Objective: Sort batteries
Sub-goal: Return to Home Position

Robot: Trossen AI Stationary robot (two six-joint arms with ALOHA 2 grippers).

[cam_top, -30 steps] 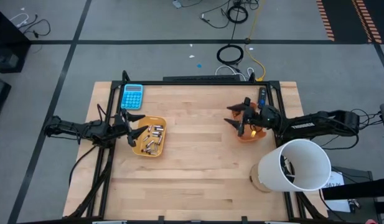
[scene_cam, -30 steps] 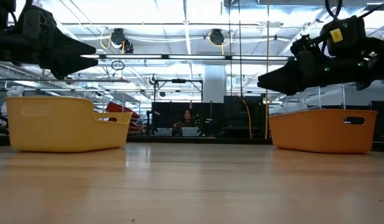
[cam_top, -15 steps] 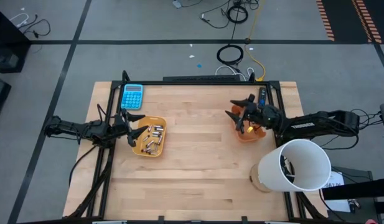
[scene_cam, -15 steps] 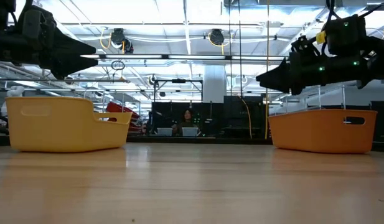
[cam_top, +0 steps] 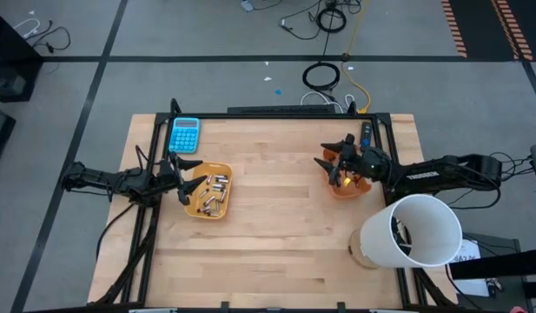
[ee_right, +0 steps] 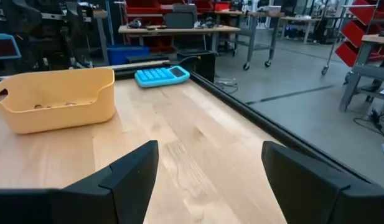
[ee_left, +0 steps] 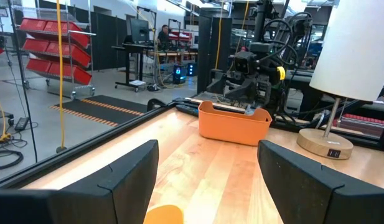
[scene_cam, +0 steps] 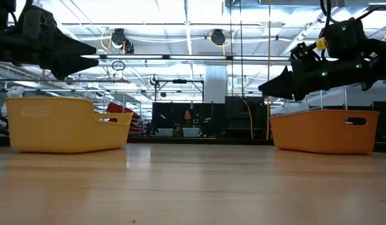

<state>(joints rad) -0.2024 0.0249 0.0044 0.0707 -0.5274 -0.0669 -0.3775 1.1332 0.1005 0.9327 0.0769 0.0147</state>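
I see the left gripper [cam_top: 191,178] spread wide and empty over the left edge of the yellow tray [cam_top: 226,169], left of centre in the high view. The batteries [cam_top: 213,193] lie loose inside that tray. The right gripper [cam_top: 325,160], fingers apart and holding nothing, hovers over the orange tray [cam_top: 344,191], right of centre. I cannot make out that tray's contents.

Overhead, level, 2 wrist; shared table [cam_top: 276,252]

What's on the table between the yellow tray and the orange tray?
Nothing: only bare table separates yellow tray and orange tray, per the high view.
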